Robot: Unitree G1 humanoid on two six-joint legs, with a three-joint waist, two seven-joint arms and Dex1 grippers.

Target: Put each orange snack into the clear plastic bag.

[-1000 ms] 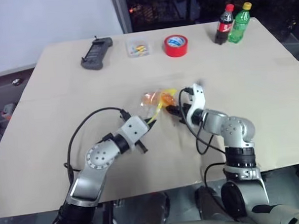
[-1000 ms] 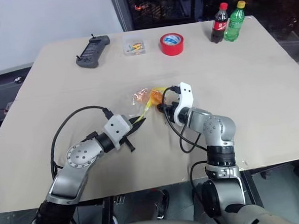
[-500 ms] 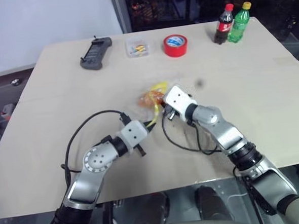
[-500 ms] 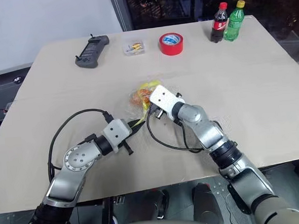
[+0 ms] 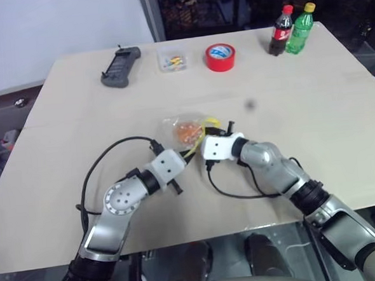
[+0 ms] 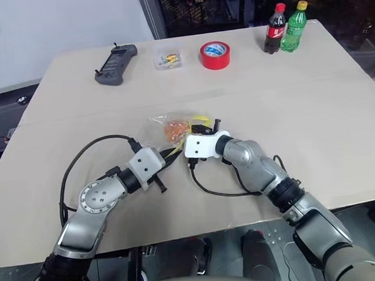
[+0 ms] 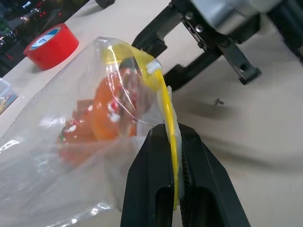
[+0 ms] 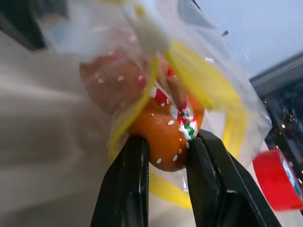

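At tabletop (image 5: 314, 133) centre: left tool (image 7: 174, 156) clamps yellow seal strip, keeping clear plastic bag (image 5: 185, 129) mouth raised for loading. Right tool (image 8: 165, 156) grips orange snack (image 8: 165, 137) at bag mouth; second snack (image 8: 111, 85) apparently inside already.

A wide, beige, matte-topped table (image 5: 338, 99) takes up most of the scene, its far corners rounded. Behind it on the left rises a plain, pale bluish-white wall (image 5: 53, 21). To the right of a grey upright frame post (image 5: 153, 15) is a dark window (image 5: 230, 4) with small orange and red lights glinting in it. Left of the table lies a dim grey floor (image 5: 2, 126).
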